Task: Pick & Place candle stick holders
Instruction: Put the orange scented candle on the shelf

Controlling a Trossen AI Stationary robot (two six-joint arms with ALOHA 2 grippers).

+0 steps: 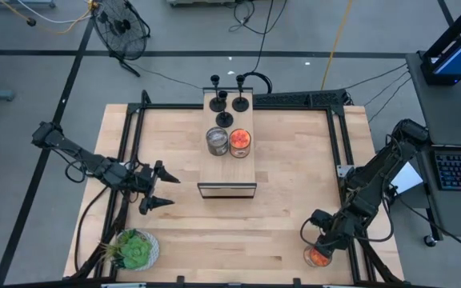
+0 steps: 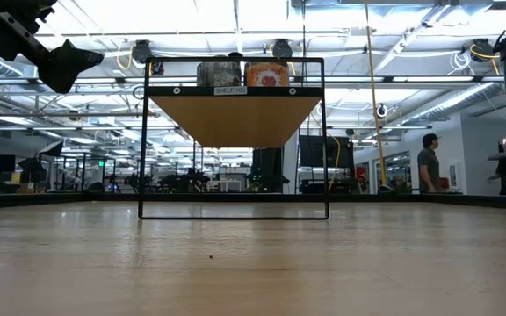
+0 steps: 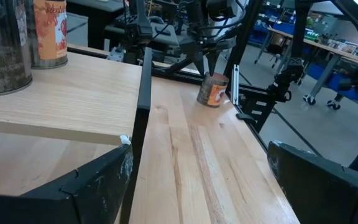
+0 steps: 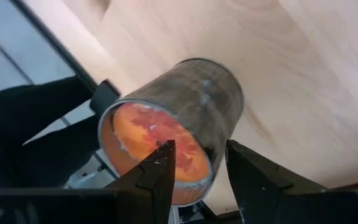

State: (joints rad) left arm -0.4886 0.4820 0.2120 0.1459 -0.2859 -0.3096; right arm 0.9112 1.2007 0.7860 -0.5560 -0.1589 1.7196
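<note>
Three matte-black candle stick holders (image 1: 223, 99) on wood shelf; right tool (image 1: 320, 250) around round glass jar (image 1: 317, 257), left tool (image 1: 160, 190) wide.

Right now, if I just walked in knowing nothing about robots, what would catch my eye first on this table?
Probably the right claw at the table's near right corner, its fingers astride the rim of an orange-filled glass jar. Next, the raised wooden shelf at the middle back, carrying three small matte-black candle stick holders and two jars. A leafy green plant sits at the near left corner.
</note>
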